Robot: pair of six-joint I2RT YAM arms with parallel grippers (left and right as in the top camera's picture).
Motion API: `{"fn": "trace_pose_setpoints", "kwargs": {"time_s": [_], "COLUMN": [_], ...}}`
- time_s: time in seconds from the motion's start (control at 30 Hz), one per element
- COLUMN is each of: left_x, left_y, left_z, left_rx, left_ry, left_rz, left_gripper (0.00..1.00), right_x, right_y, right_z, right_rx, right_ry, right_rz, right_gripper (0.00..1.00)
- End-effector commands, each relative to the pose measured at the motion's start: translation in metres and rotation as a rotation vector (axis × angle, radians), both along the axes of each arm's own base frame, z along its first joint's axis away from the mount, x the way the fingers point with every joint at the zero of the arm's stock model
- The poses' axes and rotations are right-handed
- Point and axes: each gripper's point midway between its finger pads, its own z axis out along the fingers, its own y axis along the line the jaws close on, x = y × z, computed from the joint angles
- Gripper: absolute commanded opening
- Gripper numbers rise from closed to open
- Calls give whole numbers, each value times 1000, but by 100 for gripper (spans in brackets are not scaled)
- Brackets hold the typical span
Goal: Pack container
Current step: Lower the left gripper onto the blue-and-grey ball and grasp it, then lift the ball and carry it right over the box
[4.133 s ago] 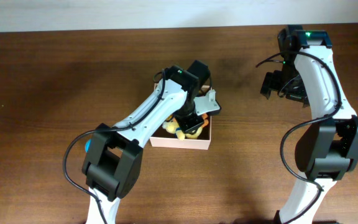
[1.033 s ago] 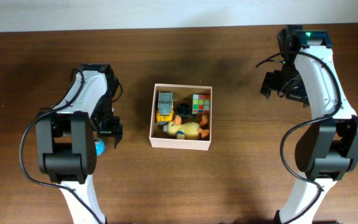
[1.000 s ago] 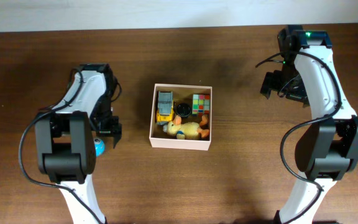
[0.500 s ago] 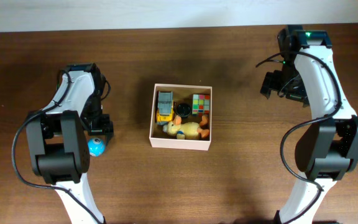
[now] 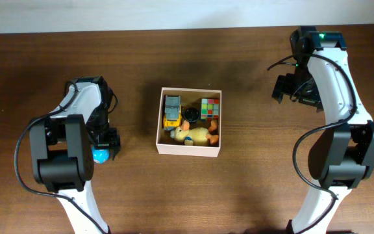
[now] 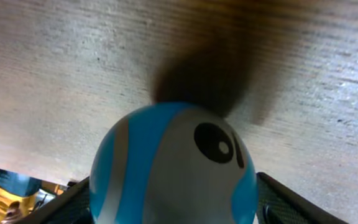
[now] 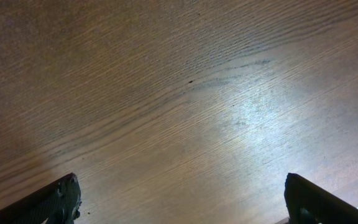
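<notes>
The container (image 5: 188,149) sits mid-table, white outside and tan inside. It holds a yellow toy truck (image 5: 172,110), a colour cube (image 5: 210,107), a small black round piece (image 5: 191,116) and a yellow plush duck (image 5: 193,135). A blue and white ball (image 5: 99,155) with a black eye lies on the table to its left. My left gripper (image 5: 103,149) is down over this ball (image 6: 173,168), open, with one dark finger (image 6: 73,200) close against each side. My right gripper (image 5: 295,88) hangs open at the far right, over bare wood (image 7: 182,124), with nothing between its fingers (image 7: 58,200).
The brown wooden table (image 5: 258,182) runs to a pale wall strip along the far edge. Both arm bases stand at the near edge, left and right of the container.
My left arm swung from the container to the table's left side and came down over the blue ball, which now lies between its fingers. The right arm has not moved.
</notes>
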Motion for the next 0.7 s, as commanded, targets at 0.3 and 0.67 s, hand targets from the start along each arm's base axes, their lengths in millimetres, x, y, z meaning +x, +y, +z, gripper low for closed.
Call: {"fn": "trace_pose_setpoints", "kwargs": {"time_s": [0.3,0.67], "left_x": [4,18], "left_y": [-2,-12], "left_z": [-3,-6], "left_rx": [-13,-53], "left_ry": [-23,-80], "left_rz": [-3,9], "left_gripper": [32,32], "right_x": [0,0], "right_y": [0,0], "right_z": [1,1], "right_rx": [1,1], "right_ry": [-2,-2], "right_rz": [2,2], "right_gripper": [99,99]}}
